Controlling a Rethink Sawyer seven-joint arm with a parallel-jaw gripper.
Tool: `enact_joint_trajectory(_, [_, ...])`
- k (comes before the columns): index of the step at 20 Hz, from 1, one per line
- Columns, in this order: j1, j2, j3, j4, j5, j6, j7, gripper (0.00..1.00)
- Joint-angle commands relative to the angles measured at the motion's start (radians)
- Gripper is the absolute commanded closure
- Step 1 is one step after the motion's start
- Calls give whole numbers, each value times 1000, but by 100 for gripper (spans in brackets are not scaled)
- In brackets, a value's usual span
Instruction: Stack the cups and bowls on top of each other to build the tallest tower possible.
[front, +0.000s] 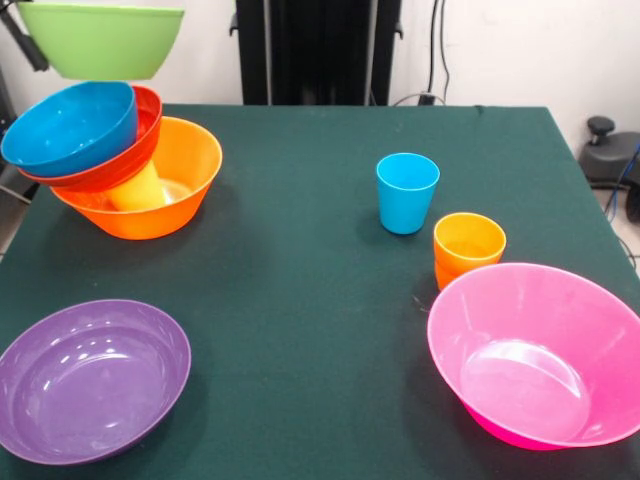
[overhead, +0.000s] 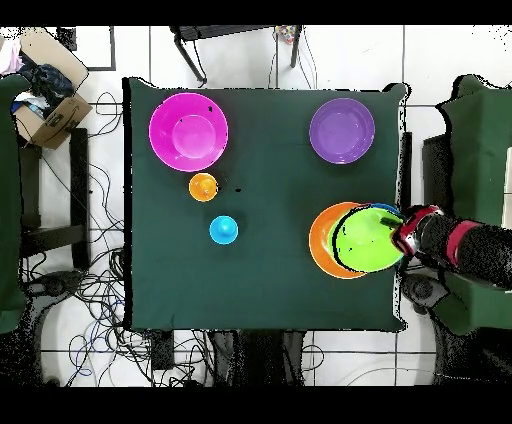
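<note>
A green bowl (front: 103, 40) hangs in the air above the tower, and my gripper (front: 25, 40) is shut on its rim at the far left. From overhead the gripper (overhead: 403, 237) sits at the right edge of the green bowl (overhead: 365, 243). The tower is a big orange bowl (front: 185, 165) with a yellow cup (front: 140, 190) inside, then a red-orange bowl (front: 135, 150) and a tilted blue bowl (front: 70, 125). A blue cup (front: 407, 192) and an orange cup (front: 468, 248) stand apart on the cloth. The pink bowl (front: 540, 355) and the purple bowl (front: 90, 380) rest near the front edge.
Dark green cloth covers the table (front: 300, 300). The tower stands close to the table's left edge in the front view. A cardboard box (overhead: 50, 105) and cables lie on the floor beyond the table.
</note>
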Motion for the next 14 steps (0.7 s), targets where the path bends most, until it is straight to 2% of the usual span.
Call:
enact_joint_trajectory(1, [65,84,-69,-134,-87,82,-363,100])
enact_joint_trajectory(14, [79,112,-82,-225,-99,155,-427,100])
